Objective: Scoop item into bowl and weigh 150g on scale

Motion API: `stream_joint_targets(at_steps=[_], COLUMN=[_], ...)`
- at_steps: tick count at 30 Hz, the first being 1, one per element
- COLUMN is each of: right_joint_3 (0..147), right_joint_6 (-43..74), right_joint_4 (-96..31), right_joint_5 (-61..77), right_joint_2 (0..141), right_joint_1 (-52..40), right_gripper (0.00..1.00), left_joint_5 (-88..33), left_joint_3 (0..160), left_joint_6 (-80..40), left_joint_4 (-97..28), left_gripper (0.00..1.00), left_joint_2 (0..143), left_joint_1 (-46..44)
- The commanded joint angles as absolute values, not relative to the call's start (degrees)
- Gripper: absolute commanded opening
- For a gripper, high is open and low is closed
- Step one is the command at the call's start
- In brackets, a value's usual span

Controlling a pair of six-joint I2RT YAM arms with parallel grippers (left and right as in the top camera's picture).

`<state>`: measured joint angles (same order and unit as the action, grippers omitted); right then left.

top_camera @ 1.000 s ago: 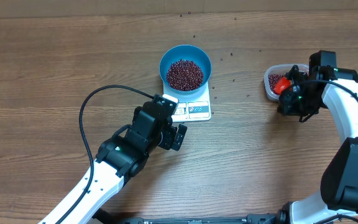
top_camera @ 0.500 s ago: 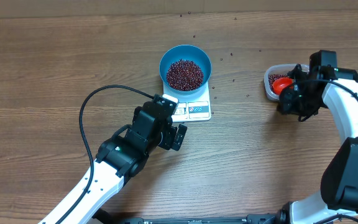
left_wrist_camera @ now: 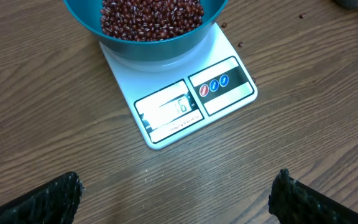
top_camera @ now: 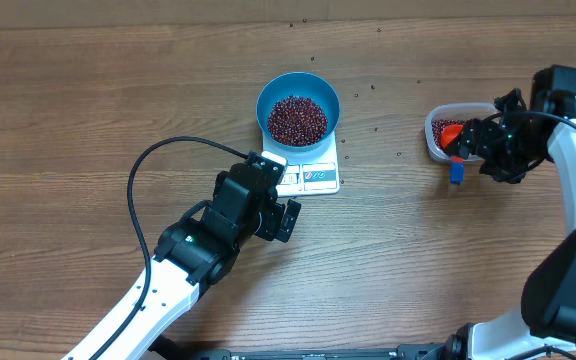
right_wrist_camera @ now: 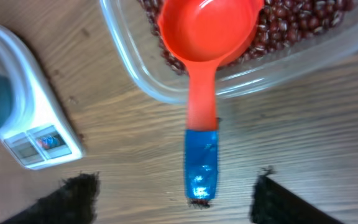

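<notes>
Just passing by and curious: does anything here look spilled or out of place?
Yes: loose beans lie scattered on the table, between the scale and the clear container. The red scoop rests in that container, handle jutting over its rim.

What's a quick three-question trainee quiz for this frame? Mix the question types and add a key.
1. True or false: the bowl stands on the scale.
2. Pick one: the cup of the scoop lies A) in the clear tub, B) in the bowl, C) on the scale.
3. One word: are the jaws of the right gripper open or shut?
Key: 1 true; 2 A; 3 open, with the scoop's handle below them and untouched.
</notes>
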<state>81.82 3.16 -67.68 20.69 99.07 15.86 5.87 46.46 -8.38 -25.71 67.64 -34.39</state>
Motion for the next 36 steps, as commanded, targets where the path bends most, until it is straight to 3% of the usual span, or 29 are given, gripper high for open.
stream_joint_targets(at_steps=[1,2,9,14,15,18,22,36], right_joint_3=[83.3,83.3,75.8,66.2,64.8,60.8,53.9,39.2], right_joint_6=[6.3,7.0,19.7,33.4,34.1,36.8,46.3,55.5], right_joint_4=[-67.2,-67.5,-68.2,-63.8,-62.7,-59.0,-51.4,-26.2], right_joint_5=[25.5,24.9,18.6,19.2,20.0,21.1,21.0,20.4], right_joint_2=[90.1,87.7,72.9,70.5,70.8,71.6,71.7,71.8], right_joint_1=[18.3,18.8,18.9,18.9,18.9,18.9,18.8,15.7], right_gripper=[0.91,1.00,1.00,1.00,0.99,0.74,0.65,0.66], left_joint_5=[6.5,6.5,6.5,6.5,6.5,6.5,6.6,6.5], left_joint_3=[46.8,46.8,46.8,46.8,46.8,46.8,46.8,46.8], left_joint_6=[-7.7,-7.7,-7.7,-7.7,-7.7,-7.7,-7.7,-7.7], left_joint_4=[-25.7,-25.7,-25.7,-25.7,-25.7,-25.7,-25.7,-25.7], left_gripper=[1.00,1.00,1.00,1.00,1.00,0.99,1.00,1.00], left_joint_2=[67.9,67.9,67.9,67.9,67.9,67.9,67.9,67.9], left_joint_1=[-34.0,-34.0,-34.0,-34.0,-34.0,-34.0,-34.0,-34.0])
